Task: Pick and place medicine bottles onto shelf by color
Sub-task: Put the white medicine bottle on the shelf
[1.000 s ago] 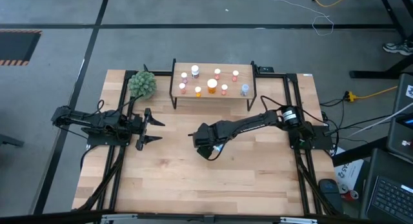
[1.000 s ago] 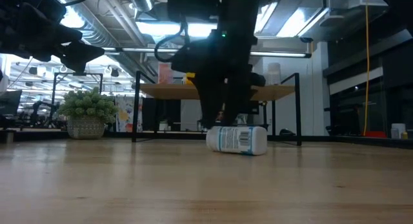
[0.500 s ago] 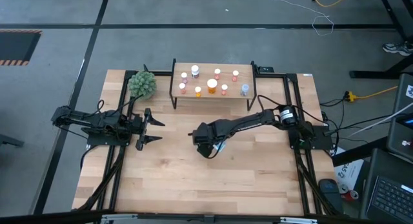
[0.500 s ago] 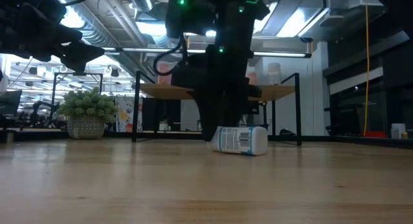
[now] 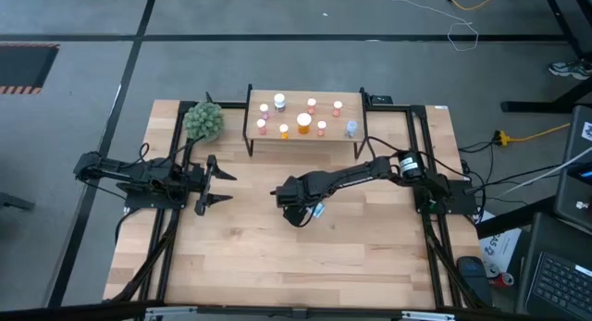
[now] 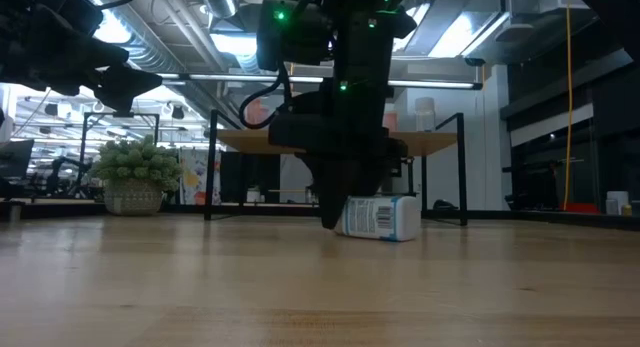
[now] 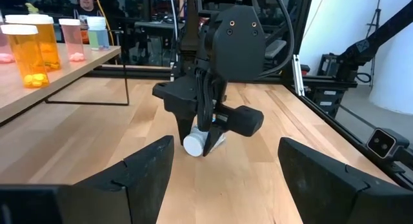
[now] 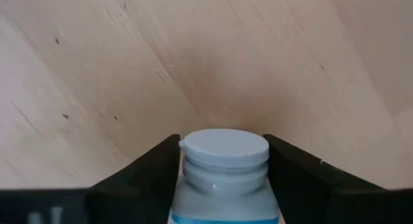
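Bottle (image 6: 380, 218) on its side in the middle of the table (image 5: 277, 265) is the one in play: white body, printed label, pale cap. We've got the right pincer (image 5: 298, 213) down over it, and compared with a moment back the fingers (image 8: 145, 169) have narrowed in from a wider spread, so now they bracket it on both sides just below the cap. We can't honestly tell whether they're pressing on it yet. In the low view the bottle also looks nudged a little to the right and tipped slightly, so contact seems to have begun, and our guess is the grasp is just closing with the lift yet to come. The left pincer (image 5: 211, 185) sits spread wide and empty above the left side of the table, same as before. The shelf (image 5: 305, 136) at the far edge already carries several bottles: orange, white and one bluish one on the right. Hard bits: from above, the arm covers nearly all of the bottle; the right wrist view cuts off its lower body; the label is unreadable; and we can't make out which shelf spot matches it.
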`<state>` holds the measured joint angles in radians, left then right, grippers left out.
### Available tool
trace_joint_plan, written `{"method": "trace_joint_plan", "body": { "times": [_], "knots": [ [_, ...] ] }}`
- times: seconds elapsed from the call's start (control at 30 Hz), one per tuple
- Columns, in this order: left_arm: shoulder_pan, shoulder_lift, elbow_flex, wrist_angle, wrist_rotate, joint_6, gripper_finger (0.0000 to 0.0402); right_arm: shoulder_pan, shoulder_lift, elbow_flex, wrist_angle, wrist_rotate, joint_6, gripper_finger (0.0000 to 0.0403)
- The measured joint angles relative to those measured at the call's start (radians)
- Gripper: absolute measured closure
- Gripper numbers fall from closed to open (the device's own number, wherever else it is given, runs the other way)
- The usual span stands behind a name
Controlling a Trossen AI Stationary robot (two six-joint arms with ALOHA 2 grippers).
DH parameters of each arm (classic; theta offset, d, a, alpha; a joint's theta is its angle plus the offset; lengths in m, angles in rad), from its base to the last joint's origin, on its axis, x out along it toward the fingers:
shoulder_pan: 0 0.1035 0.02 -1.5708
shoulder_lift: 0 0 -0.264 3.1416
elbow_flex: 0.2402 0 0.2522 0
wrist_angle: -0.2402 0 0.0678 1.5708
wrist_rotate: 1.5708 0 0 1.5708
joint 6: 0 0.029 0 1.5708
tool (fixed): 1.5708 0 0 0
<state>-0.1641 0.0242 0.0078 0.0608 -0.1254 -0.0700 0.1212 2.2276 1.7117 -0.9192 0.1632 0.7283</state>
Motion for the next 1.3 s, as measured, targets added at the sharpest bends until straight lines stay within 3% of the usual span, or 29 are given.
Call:
{"method": "trace_joint_plan", "body": {
  "times": [0.13, 0.33, 0.6, 0.73, 0.83, 0.97, 1.07, 1.1, 1.3],
  "knots": [
    [0.0, 0.0, 0.0, 0.0, -0.001, 0.0, 0.0127, -0.002, -0.002, 0.001, -0.002, -0.003, 0.001, 0.0217],
    [0.0, 0.0, 0.0, 0.0, -0.003, 0.0, 0.0127, 0.0, 0.0, 0.038, -0.001, 0.05, 0.0, 0.0218],
    [0.0, 0.0, 0.0, 0.0, -0.003, 0.0, 0.0127, 0.071, -0.026, 0.159, 0.015, 0.432, -0.117, 0.022],
    [0.0, 0.0, 0.0, 0.0, -0.004, 0.0, 0.0127, 0.147, -0.074, 0.179, 0.009, 0.707, -0.1, 0.0219],
    [0.0, 0.0, 0.0, 0.0, -0.003, 0.0, 0.0127, 0.235, -0.108, 0.181, -0.075, 0.969, 0.056, 0.0219],
    [0.0, 0.0, 0.0, -0.001, -0.003, 0.0, 0.0127, 0.358, -0.121, 0.179, -0.402, 1.181, 0.518, 0.0219],
    [0.0, 0.0, 0.0, -0.001, -0.004, 0.0, 0.0127, 0.415, -0.128, 0.179, -0.651, 1.232, 0.906, 0.0218],
    [0.0, 0.0, 0.0, -0.001, -0.004, 0.0, 0.0127, 0.424, -0.128, 0.179, -0.657, 1.22, 0.978, 0.0218],
    [0.0, 0.0, 0.0, -0.001, -0.004, 0.0, 0.0127, 0.426, -0.122, 0.144, -0.604, 1.124, 0.987, 0.0218]
  ]
}}
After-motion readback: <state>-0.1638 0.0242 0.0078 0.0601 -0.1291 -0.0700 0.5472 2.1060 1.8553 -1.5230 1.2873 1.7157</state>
